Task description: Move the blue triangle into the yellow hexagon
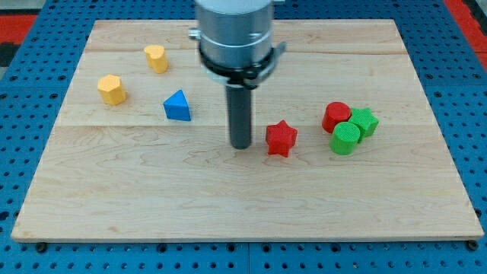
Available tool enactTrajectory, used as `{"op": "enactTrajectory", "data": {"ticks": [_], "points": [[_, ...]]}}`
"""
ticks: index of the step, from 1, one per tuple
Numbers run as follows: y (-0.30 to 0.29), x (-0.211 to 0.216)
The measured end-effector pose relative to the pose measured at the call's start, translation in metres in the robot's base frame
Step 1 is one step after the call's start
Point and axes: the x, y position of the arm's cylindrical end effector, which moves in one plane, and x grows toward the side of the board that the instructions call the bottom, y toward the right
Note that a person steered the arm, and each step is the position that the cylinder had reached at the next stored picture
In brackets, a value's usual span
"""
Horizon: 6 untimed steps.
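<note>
The blue triangle (177, 106) lies on the wooden board left of centre. The yellow hexagon (112, 89) sits further to the view's left, slightly higher, a gap apart from the triangle. My tip (241, 145) rests on the board to the right of the blue triangle and a little lower, not touching it. It stands just left of a red star (281, 138).
A second yellow block (156, 58) lies above the triangle toward the view's top left. A red cylinder (335, 116), a green cylinder (345, 138) and a green star (364, 122) cluster at the right. The board (243, 205) is ringed by blue pegboard.
</note>
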Motion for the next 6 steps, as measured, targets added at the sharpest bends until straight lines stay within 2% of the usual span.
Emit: {"op": "enactTrajectory", "data": {"ticks": [1, 2, 3, 6], "points": [[0.067, 0.000], [0.086, 0.000], [0.018, -0.001], [-0.152, -0.077]]}}
